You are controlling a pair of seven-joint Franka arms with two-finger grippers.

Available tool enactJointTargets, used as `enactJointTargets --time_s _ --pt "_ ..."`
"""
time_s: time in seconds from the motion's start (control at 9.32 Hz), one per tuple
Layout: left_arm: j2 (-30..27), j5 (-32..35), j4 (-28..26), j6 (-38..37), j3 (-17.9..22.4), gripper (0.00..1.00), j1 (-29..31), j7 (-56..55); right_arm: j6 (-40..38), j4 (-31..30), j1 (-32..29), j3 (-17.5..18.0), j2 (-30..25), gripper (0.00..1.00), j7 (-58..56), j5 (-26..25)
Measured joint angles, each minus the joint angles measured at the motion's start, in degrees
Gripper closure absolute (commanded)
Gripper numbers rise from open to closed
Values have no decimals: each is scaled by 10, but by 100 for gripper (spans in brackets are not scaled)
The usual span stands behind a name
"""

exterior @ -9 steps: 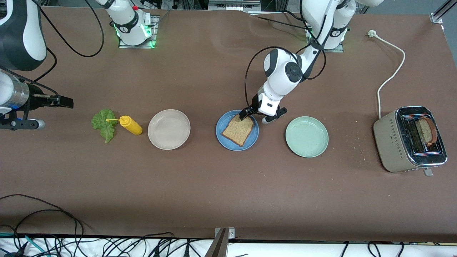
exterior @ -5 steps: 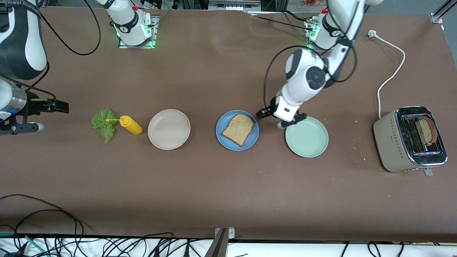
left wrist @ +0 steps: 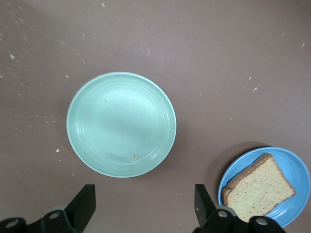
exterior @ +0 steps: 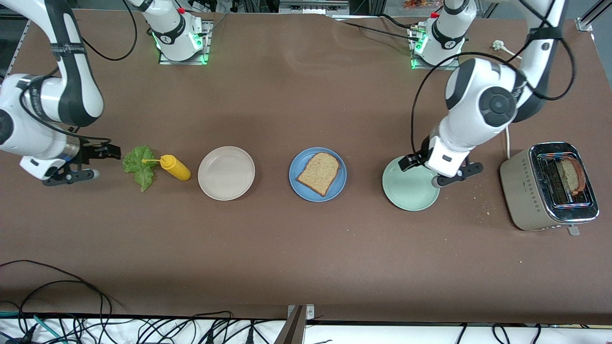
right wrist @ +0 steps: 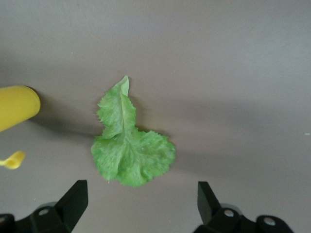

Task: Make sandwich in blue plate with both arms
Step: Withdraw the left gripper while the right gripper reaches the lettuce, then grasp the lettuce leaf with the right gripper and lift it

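On the blue plate [exterior: 317, 174] lies one bread slice [exterior: 319, 173], ready for topping. Toward the right arm's end, the lettuce [exterior: 138, 166] waits under the right gripper [right wrist: 141, 206], jaws wide, probably lining up. Left gripper [left wrist: 146, 204], empty and spread, hovers over the green plate [exterior: 406, 191].

Front view: high, across the surface [exterior: 306, 248], facing both arm bases, whole layout in frame. Left wrist view: straight down, close, over pale green plate [left wrist: 121, 124], blue plate [left wrist: 301, 167] at edge; both also in front view. Right wrist view: straight down on lettuce leaf [right wrist: 127, 145], shared with front view.
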Motion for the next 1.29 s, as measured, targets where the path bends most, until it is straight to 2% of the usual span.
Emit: enactJointTargets --time_s 0.32,0.54,0.75,0.86,0.97,1.29 --pt "0 1 59 -67 4 0 50 -1 103 -47 -1 0 48 0 -23 9" --pt "-5 12 75 -118 5 0 108 0 138 -48 -2 -1 90 9 -32 15" --pt "-27 59 79 -162 5 0 140 -1 145 -47 -2 0 113 77 -39 42" --pt "-44 70 81 -180 5 0 141 -2 151 -47 -2 2 121 84 -39 44" --pt "-61 76 86 -185 6 0 145 -2 152 -47 -2 3 123 100 -41 45" --pt "-84 79 115 -189 10 0 197 91 152 -43 -2 4 121 100 -51 45"
